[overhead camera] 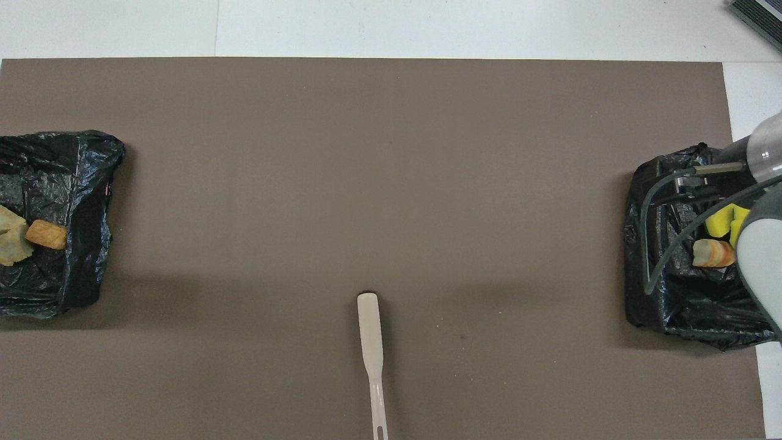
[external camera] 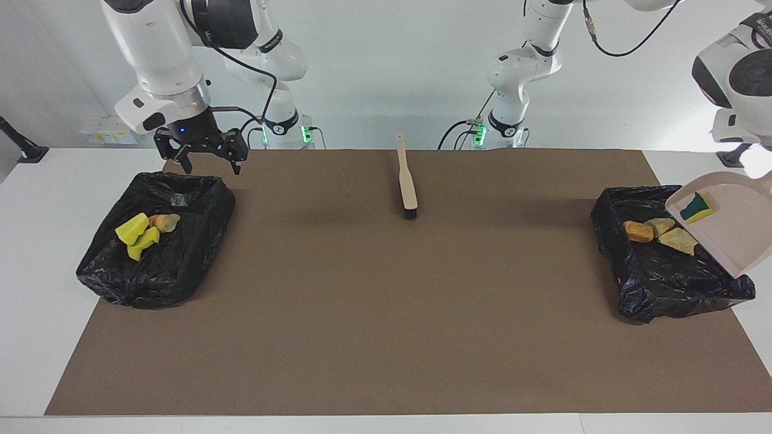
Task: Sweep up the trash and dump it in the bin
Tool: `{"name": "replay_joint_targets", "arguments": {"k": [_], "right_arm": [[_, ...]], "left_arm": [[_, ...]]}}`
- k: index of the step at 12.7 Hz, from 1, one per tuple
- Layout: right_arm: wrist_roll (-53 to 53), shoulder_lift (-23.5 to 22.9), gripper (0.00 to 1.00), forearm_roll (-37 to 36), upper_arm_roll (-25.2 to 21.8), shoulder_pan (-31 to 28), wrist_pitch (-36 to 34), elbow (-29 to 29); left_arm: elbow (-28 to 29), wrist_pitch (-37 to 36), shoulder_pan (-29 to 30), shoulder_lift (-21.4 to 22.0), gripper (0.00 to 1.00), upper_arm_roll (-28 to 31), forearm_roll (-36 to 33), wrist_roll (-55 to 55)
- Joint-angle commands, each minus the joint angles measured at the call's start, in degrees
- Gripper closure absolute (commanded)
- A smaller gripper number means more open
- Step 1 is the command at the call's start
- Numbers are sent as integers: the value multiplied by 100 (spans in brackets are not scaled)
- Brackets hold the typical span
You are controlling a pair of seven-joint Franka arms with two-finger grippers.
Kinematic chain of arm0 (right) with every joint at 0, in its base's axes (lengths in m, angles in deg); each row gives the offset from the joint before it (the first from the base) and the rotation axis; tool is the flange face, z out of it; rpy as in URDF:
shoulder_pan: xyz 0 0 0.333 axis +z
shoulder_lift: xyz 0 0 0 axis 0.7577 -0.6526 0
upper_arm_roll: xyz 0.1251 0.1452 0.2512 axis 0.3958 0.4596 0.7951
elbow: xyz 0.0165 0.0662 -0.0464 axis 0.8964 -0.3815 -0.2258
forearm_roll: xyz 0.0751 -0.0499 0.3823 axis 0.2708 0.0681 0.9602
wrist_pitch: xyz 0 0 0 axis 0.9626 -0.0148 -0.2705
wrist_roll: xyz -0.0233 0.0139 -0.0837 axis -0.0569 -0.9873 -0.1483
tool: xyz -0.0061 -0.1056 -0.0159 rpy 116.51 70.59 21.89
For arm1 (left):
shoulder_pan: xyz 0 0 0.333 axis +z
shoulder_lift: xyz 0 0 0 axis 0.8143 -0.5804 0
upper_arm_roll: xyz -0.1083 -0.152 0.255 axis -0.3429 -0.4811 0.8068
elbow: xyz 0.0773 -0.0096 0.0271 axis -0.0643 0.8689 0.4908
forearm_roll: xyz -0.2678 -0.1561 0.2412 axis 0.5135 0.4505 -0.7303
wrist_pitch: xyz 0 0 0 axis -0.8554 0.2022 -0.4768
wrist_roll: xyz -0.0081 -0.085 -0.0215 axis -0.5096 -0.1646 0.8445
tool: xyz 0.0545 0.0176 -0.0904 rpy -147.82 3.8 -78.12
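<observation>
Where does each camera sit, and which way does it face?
Facing view: high across the table, facing the robots; both arms' bases show, and the open right gripper over the black-bagged bin at the right arm's end.
Overhead view: above the robots' end, looking forward and steeply down; of the robots only the right arm shows.
Shared: the beige long-handled brush and both bins, seen half a turn apart.

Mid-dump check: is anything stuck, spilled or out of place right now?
One scrap is hung up: a green-and-yellow sponge piece sits on the tilted dustpan over the bin at the left arm's end, while three bread-like lumps already lie in the bag. Nothing is spilled on the mat; the brush lies flat.
</observation>
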Motion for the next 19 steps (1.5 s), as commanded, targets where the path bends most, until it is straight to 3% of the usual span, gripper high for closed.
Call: {"name": "replay_joint_targets", "arguments": {"k": [1, 6, 9, 14, 19], "right_arm": [[110, -61, 0, 47, 62, -217, 62, 99], [73, 166, 0, 179, 71, -429, 18, -119], [152, 422, 0, 180, 133, -271, -78, -261], [-15, 484, 0, 189, 124, -280, -148, -270], [65, 870, 0, 619, 106, -332, 9, -875]], "left_arm": [[-187, -229, -353, -94, 100, 85, -308, 95], [-195, -607, -600, -94, 100, 85, -657, 351], [-195, -1370, -952, -67, 100, 85, -1081, 507], [-2, -1601, -1066, -14, 100, 68, -598, 1509], [-299, -1715, -961, -41, 100, 94, -547, 1099]]}}
